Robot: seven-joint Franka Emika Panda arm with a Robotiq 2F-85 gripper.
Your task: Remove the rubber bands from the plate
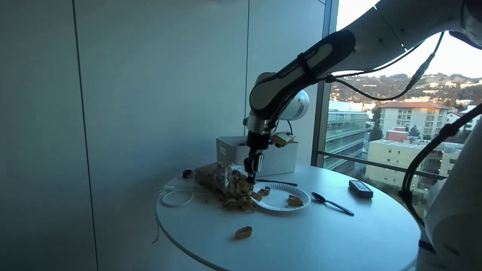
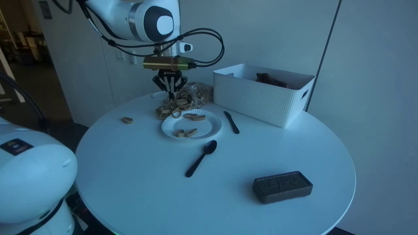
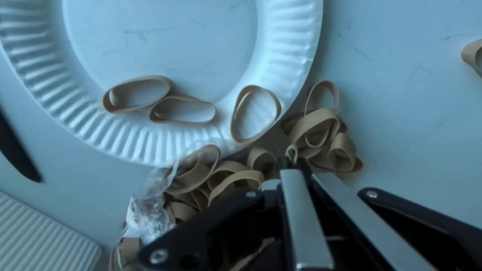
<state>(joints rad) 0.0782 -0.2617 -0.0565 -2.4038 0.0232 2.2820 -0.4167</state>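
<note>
The white paper plate (image 1: 276,199) also shows in an exterior view (image 2: 209,122) and the wrist view (image 3: 169,49). Several tan rubber bands lie on it: some toward the spoon side (image 2: 191,133), two overlapping (image 3: 180,122) near the pile, and one on the rim (image 3: 234,120). My gripper (image 3: 293,162) is beyond the plate's edge, low over the pile of bands (image 3: 237,180). Its fingertips are closed together, with a narrow pinched band loop (image 3: 291,152) sticking out between them. The gripper shows in both exterior views (image 1: 251,180) (image 2: 171,96); the held band is too small to tell there.
A clear plastic bag (image 1: 214,177) spills bands beside the plate. A white bin (image 2: 251,98) stands behind. A black knife (image 2: 232,124), black spoon (image 2: 200,160) and dark eraser block (image 2: 282,187) lie around. A lone band (image 1: 243,233) lies near the table edge.
</note>
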